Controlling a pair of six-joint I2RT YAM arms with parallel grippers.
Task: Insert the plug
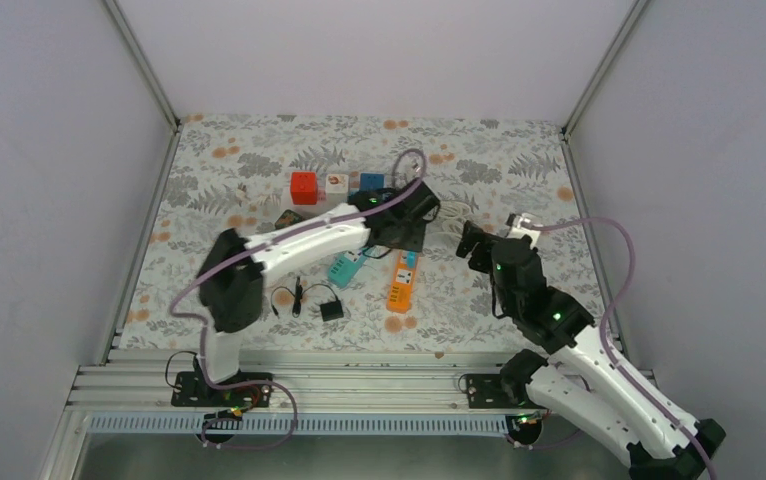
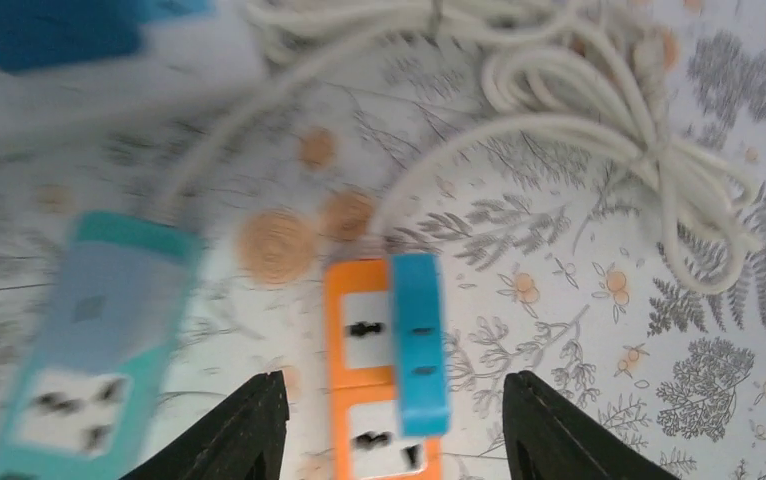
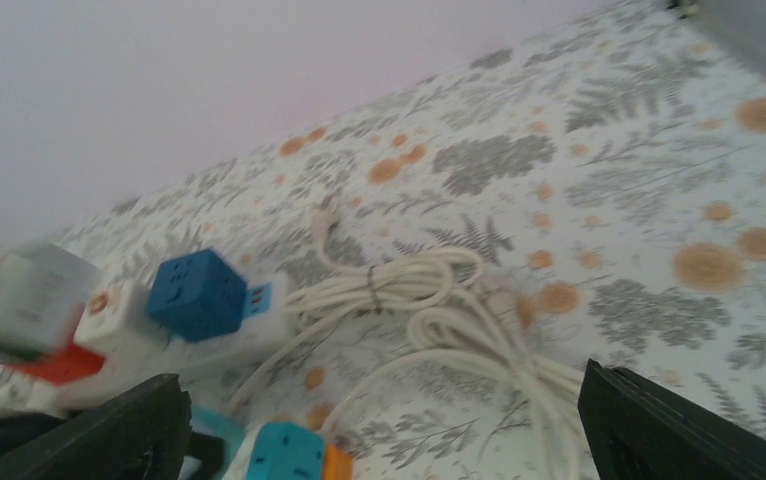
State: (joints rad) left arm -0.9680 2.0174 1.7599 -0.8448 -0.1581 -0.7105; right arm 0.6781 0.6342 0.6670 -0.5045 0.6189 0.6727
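Observation:
A blue plug (image 2: 419, 345) stands on the far end of the orange power strip (image 2: 359, 385), over its right side. My left gripper (image 2: 394, 385) hangs above them, open; its black fingertips (image 2: 259, 420) are well clear of the plug on both sides. From above, the plug (image 1: 409, 259) shows at the strip's (image 1: 400, 290) far end, just under the left gripper (image 1: 414, 218). My right gripper (image 1: 479, 245) is to the right of the strip, open and holding nothing. Its wrist view catches the plug (image 3: 284, 452) at the bottom edge.
A teal power strip (image 1: 344, 268) lies left of the orange one. Red (image 1: 304, 187), white (image 1: 336, 183) and blue (image 1: 371, 181) socket cubes stand behind. A coiled white cord (image 2: 599, 120) lies beyond the strip. A black adapter (image 1: 331, 310) and black cable (image 1: 294, 297) lie near the front.

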